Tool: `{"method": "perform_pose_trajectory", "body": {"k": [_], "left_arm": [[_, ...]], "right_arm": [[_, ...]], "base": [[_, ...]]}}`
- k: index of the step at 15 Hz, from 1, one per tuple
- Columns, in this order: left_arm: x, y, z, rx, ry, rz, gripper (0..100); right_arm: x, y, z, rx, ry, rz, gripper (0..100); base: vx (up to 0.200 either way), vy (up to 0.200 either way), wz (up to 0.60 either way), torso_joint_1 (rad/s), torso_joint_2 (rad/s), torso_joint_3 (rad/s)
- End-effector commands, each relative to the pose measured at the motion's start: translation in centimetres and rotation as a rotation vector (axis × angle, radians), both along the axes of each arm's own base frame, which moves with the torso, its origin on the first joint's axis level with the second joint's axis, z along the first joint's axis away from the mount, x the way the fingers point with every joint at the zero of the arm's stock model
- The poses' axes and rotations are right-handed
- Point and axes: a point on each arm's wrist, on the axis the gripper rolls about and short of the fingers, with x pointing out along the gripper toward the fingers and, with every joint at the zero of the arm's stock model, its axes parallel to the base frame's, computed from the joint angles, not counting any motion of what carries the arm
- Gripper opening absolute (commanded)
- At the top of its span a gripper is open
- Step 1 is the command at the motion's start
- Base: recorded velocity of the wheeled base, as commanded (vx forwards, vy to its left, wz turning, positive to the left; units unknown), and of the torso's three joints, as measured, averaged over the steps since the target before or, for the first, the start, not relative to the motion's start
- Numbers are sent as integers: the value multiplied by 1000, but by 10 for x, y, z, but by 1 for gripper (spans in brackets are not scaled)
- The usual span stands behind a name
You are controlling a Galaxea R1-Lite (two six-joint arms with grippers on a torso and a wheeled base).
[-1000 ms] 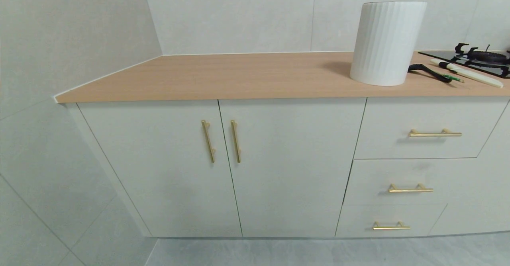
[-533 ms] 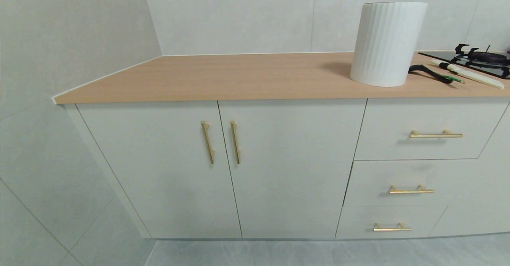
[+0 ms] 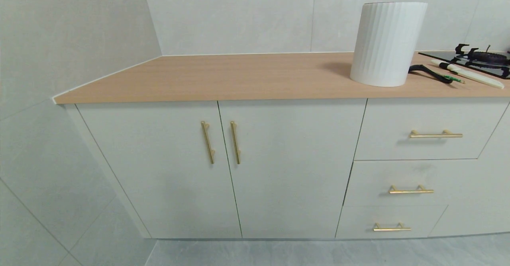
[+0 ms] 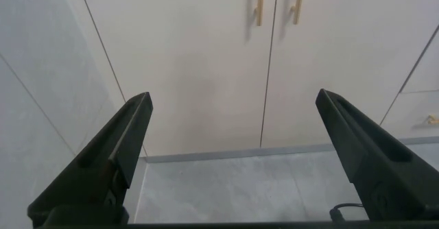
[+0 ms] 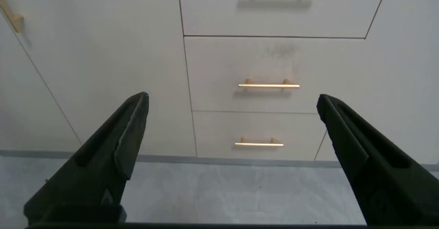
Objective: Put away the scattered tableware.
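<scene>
On the wooden countertop (image 3: 239,77), at the right, stands a tall white ribbed holder (image 3: 386,43). Beside it lie a black-handled utensil (image 3: 432,73), a thin green-tipped piece (image 3: 452,77) and a long cream utensil (image 3: 468,74). My left gripper (image 4: 233,109) hangs low in front of the cabinet doors, open, nothing between its fingers. My right gripper (image 5: 233,109) is also low, open and empty, facing the drawer fronts.
A black gas hob (image 3: 482,59) sits at the counter's far right. Below are two cabinet doors with gold handles (image 3: 221,141) and three drawers (image 3: 434,133). Tiled walls close the left side and back. Grey floor (image 3: 318,254) lies in front.
The head view shifted very slightly between the earliest frame and now; the objects on the counter kept their places.
</scene>
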Motion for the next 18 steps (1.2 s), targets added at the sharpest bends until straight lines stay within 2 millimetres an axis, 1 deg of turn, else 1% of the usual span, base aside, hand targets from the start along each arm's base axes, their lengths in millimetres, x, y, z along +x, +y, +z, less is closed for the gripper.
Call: {"method": "perform_pose_trajectory", "body": {"k": [1,11,18], "left_arm": [[0,0,0,0,0,1,100],[0,0,0,6,1,-1,100],[0,0,0,4,1,-1,100]], "right_arm": [[0,0,0,-1,1,0,100],[0,0,0,-1,1,0,100],[0,0,0,-1,1,0,100]], "base": [[0,0,0,0,0,0],[0,-200,0,3,1,4],[0,0,0,0,0,0]]}}
